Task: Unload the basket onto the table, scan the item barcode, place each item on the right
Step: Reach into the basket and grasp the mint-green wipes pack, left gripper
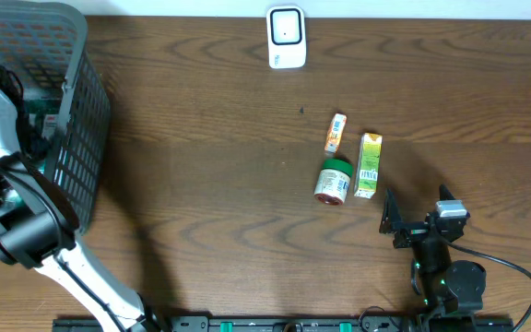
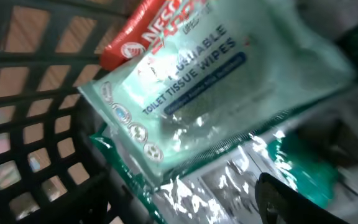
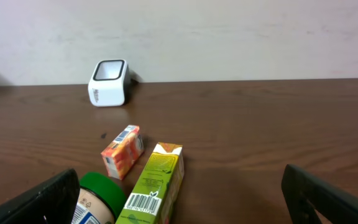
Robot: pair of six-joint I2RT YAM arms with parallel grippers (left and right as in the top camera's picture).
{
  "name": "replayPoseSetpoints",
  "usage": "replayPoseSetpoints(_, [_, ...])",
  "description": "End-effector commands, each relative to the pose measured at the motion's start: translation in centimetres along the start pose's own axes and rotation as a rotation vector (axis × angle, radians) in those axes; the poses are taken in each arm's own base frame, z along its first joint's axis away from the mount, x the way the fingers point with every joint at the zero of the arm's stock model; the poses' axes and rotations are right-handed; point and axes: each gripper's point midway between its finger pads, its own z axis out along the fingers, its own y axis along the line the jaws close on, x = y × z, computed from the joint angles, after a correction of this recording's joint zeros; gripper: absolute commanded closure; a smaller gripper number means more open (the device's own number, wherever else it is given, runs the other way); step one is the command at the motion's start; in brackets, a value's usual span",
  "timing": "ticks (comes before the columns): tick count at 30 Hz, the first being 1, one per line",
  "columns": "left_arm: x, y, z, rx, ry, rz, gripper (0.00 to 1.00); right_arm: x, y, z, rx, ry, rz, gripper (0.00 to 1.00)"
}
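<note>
— Pale-green plastic pack of toilet tissue wipes (image 2: 210,93) lies close under left pincer (image 2: 204,211), inside grey plastic lattice basket (image 1: 81,138). Grip?
— Cannot tell, though both dark fingers show. Right pincer (image 3: 185,202) stands apart, empty, over brown wooden counter (image 1: 201,184).

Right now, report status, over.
Left claw in basket over wipes, grip unclear. Right claw open, empty, near carton, jar. Nothing blocks scanner.

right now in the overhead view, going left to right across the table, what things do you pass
dark mesh basket -> white scanner -> green-lidded jar -> green carton; the small orange box is left out, since it sits level with the jar.
</note>
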Motion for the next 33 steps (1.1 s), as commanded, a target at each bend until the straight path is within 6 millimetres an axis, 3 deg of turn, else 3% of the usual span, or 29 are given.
replayPoseSetpoints(1, [0.8,0.6,2.7,-0.042,0.057,0.008,0.25,0.1,0.2,0.0,-0.010,0.003,0.012,0.01])
replayPoseSetpoints(12, [0.5,-0.4,6.1,-0.033,0.019,0.005,0.25,0.1,0.2,0.0,-0.010,0.002,0.012,0.01])
replayPoseSetpoints(15, [0.5,-0.7,6.6,-0.031,0.009,0.018,0.33,0.1,0.2,0.0,-0.010,0.002,0.012,0.01])
replayPoseSetpoints(21, [-0.1,-0.8,6.6,-0.026,-0.017,0.015,0.42,0.1,0.2,0.0,-0.010,0.003,0.012,0.01])
replayPoseSetpoints(27, [-1.1,-0.8,6.1,-0.021,-0.055,0.009,0.37,0.1,0.2,0.0,-0.010,0.002,0.012,0.01])
replayPoseSetpoints(33, [-2.8,-1.0,3.6,-0.008,-0.150,0.057,0.35,0.1,0.2,0.0,-0.010,0.003,0.012,0.01])
